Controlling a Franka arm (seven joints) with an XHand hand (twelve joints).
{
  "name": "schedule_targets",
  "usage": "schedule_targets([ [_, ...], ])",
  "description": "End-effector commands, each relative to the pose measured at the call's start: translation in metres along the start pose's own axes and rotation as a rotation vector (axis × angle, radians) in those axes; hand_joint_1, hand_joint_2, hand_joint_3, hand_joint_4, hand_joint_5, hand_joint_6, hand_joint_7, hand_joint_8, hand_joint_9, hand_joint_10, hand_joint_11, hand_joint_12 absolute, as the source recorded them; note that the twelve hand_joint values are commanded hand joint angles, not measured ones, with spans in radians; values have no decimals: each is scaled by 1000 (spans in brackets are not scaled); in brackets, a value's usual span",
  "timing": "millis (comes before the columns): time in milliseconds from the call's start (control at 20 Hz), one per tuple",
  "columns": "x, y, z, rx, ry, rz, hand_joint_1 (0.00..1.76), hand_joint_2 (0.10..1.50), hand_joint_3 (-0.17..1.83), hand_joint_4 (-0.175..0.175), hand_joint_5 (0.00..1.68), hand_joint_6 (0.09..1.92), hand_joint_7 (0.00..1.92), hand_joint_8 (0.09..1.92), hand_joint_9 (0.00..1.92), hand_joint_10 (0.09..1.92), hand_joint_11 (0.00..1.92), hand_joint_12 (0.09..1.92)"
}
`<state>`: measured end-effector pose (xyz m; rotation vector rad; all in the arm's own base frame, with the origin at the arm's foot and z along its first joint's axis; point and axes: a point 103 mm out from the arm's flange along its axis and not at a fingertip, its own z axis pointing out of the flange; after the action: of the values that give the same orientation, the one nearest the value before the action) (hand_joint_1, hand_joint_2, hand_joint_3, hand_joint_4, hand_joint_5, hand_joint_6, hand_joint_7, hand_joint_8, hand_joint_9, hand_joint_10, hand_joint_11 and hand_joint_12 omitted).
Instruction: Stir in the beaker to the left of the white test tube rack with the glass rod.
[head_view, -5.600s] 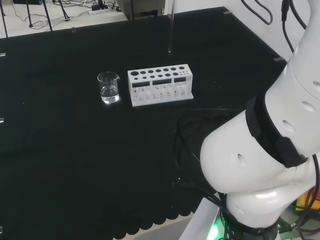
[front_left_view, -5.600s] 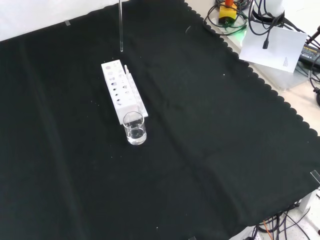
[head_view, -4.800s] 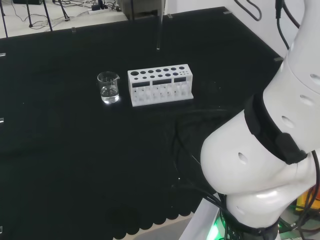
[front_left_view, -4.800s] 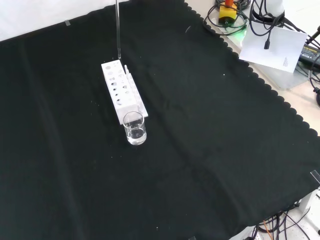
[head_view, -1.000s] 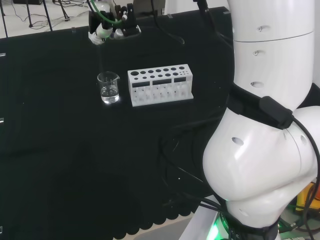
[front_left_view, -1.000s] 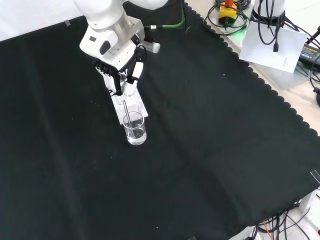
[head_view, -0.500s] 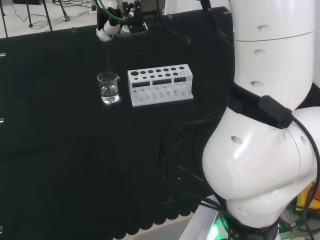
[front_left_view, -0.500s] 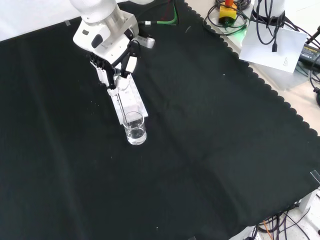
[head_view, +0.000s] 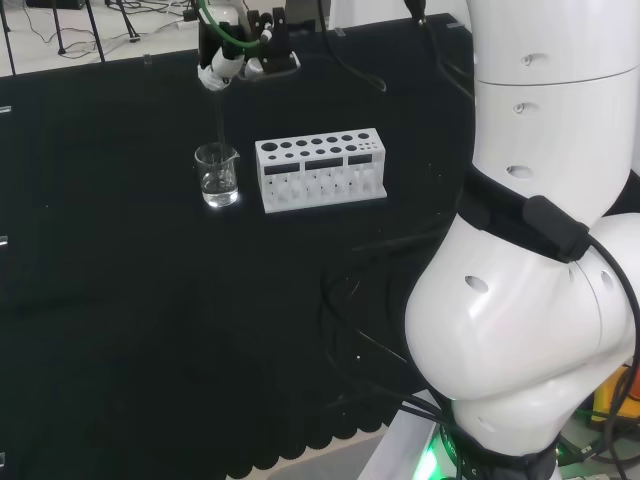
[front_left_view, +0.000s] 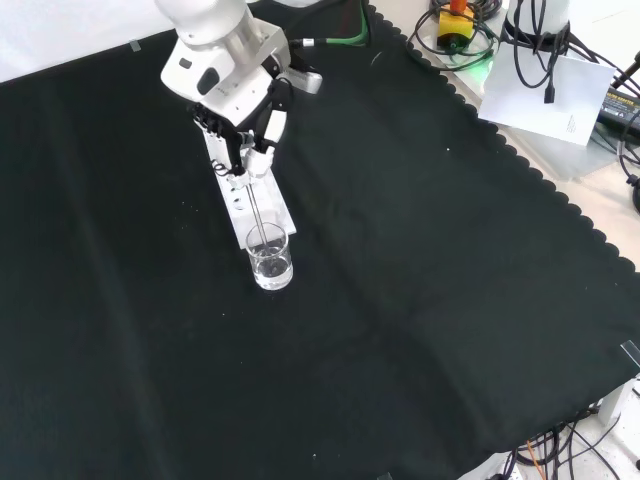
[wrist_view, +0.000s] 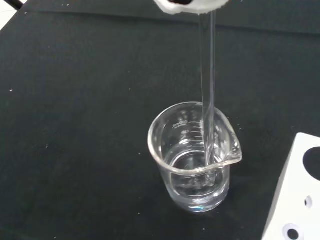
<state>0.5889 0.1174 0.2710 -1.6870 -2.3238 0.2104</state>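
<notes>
A small clear beaker with some clear liquid stands just left of the white test tube rack in the head view. The hand hangs above the beaker, its fingers curled on the top of a clear glass rod. The rod runs down from the fingers into the beaker. In the wrist view its lower end stands in the liquid near the beaker's wall.
The arm's big white links take up the right of the head view. Cables, a white sheet and a yellow-red device lie beyond the cloth's scalloped edge at the front view's upper right. Open black cloth surrounds the beaker and rack.
The hand has come down from above with the rod and put it into the beaker. Over the last second the hand and rod have shifted about above the beaker.
</notes>
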Motion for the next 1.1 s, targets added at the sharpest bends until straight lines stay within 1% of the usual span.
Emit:
schedule_targets([
  [50, 24, 12, -5, -2, -4, -37, 1329, 1049, -175, -175, 1428, 87, 1357, 660, 1614, 799, 1689, 498],
  [200, 26, 21, -8, -5, -9, -35, 1330, 1049, -175, -175, 1429, 87, 1356, 661, 1613, 799, 1688, 498],
  [300, 20, 19, -10, -12, -5, -43, 1329, 1049, -175, -175, 1429, 87, 1356, 661, 1613, 800, 1688, 498],
  [550, 10, 25, -12, -3, -6, -29, 1330, 1049, -175, -175, 1430, 87, 1357, 660, 1613, 800, 1688, 499],
  [700, -7, 12, -14, -5, 0, 2, 1329, 1049, -175, -175, 1430, 87, 1358, 658, 1613, 801, 1688, 499],
  [800, -11, 6, -16, -4, -3, 7, 1330, 1049, -175, -175, 1430, 87, 1358, 657, 1612, 801, 1688, 499],
  [950, -9, -1, -17, -5, -8, 5, 1330, 1049, -175, -175, 1430, 87, 1357, 658, 1612, 801, 1687, 499],
  [1100, -1, -6, -13, -2, -12, -3, 1330, 1049, -175, -175, 1430, 87, 1358, 659, 1612, 801, 1687, 499],
])
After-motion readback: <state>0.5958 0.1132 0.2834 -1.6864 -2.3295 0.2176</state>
